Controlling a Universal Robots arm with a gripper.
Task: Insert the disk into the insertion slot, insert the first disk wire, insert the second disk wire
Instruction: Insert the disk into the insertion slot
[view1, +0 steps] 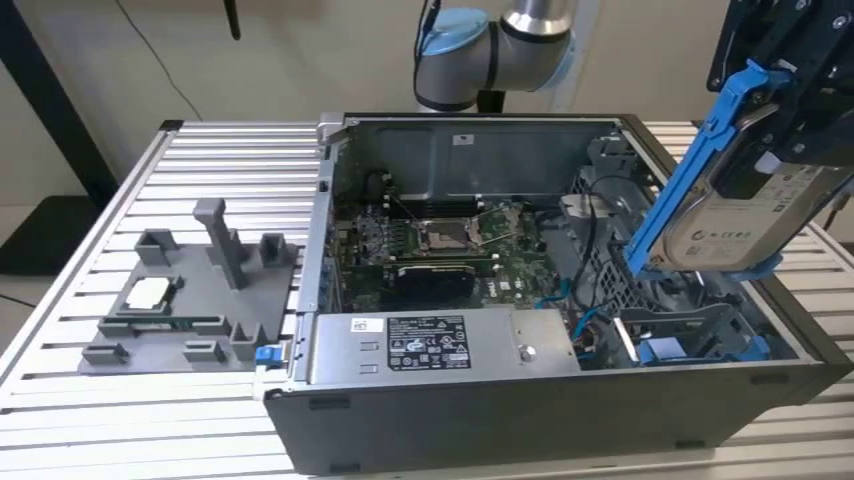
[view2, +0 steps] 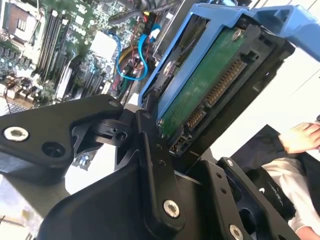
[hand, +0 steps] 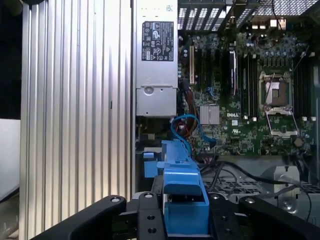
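The disk, a silver-grey drive with a white label in a blue carrier frame, hangs tilted above the open computer case on the exterior view's right. My gripper is shut on its upper end. The second wrist view shows the disk's green circuit board and connector between my black fingers. In the first wrist view the blue carrier sits between my gripper halves. The drive bay with blue parts lies below the disk. Blue cables curl beside the motherboard.
A grey power supply box fills the case's near side, and the motherboard lies behind it. A grey parts fixture stands on the ribbed table at the exterior view's left. A person's hand shows beyond the disk.
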